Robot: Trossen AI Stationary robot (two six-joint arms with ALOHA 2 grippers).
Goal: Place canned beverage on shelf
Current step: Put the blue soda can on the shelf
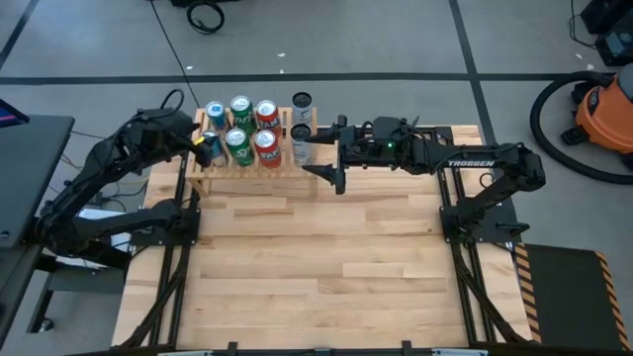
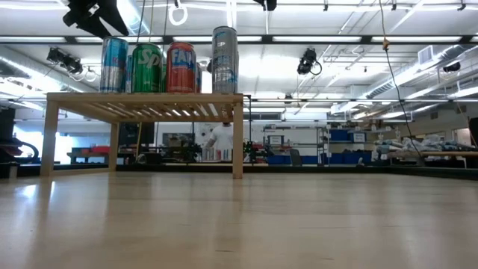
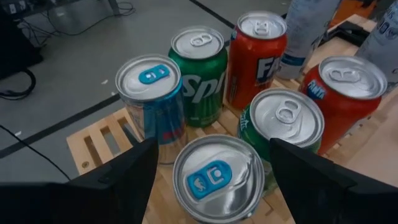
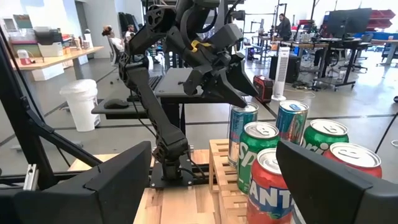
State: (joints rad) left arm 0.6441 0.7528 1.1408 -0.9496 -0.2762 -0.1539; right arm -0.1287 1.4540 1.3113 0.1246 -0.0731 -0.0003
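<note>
Left gripper sits right over the blue can, fingers spread either side of its rim and not clearly pinching it — straddling rather than gripping, by the look of it. That can stands upright, long axis vertical, at the left end of the shelf, upper centre of the high view. The left arm is plainly the nearer one. The right gripper waits open just right of the shelf, holding nothing. Labels: green Sprite can, red Fanta can; "TROSSEN" reads on the right arm. Judging by this, the shelf's nearly stocked on the desk.
</note>
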